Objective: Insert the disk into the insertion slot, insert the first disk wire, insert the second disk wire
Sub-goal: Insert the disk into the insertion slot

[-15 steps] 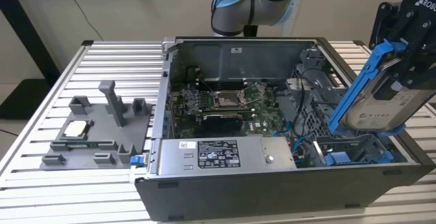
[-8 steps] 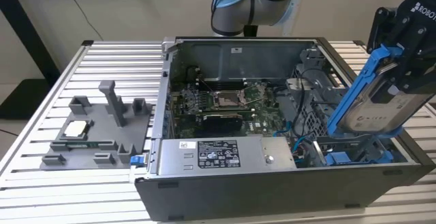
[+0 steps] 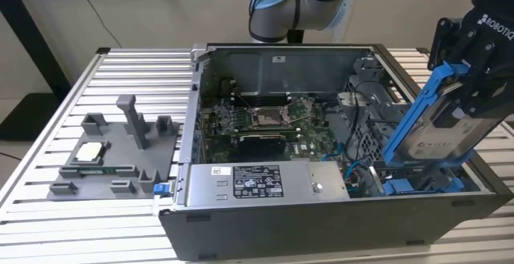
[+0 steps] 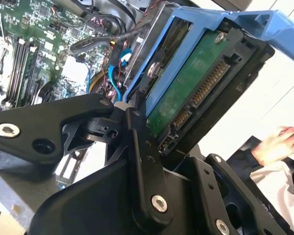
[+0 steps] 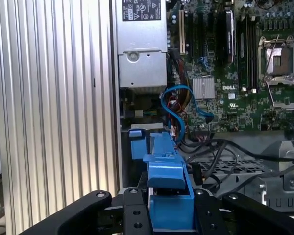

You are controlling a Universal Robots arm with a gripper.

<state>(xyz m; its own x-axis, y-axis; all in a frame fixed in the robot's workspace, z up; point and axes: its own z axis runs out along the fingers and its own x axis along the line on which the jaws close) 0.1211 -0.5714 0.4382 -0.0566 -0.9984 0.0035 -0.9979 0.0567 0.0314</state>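
Claw (image 3: 470, 86) clamped on the disk (image 3: 437, 135) | disk tilted, lower end at the insertion slot (image 3: 418, 184), exterior view's right, near end | I'd square it to the slot first, go slow.

One disk (image 3: 440, 133), one computer case (image 3: 321, 234) — one fixture tray (image 3: 112, 141), one power-supply box (image 3: 257, 183).
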